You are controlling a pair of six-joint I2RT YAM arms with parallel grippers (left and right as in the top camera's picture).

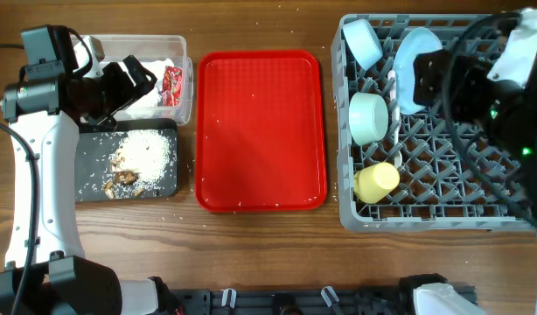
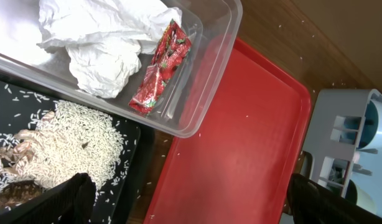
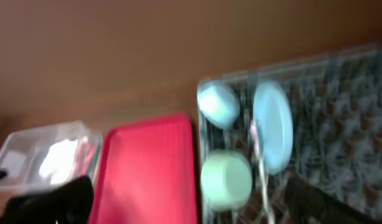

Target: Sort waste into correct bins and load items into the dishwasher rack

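Sorted waste (image 1: 150,150) left of red tray (image 1: 260,131), loaded rack (image 1: 443,217) right of it.
Left gripper (image 2: 188,190) and right gripper (image 3: 186,190) both spread apart, empty.

Two bowls (image 1: 362,42) (image 1: 369,117), one plate (image 1: 417,57), one cup (image 1: 377,182), one rack (image 1: 443,210), one red tray (image 1: 260,131), one tub (image 1: 137,38), one black tray (image 1: 94,188), one napkin (image 2: 104,37) and one wrapper (image 2: 161,68).

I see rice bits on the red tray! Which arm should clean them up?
Probably the left. Its gripper hovers by the clear tub and black tray, right beside the red tray. The right gripper is over the dishwasher rack, farther off.
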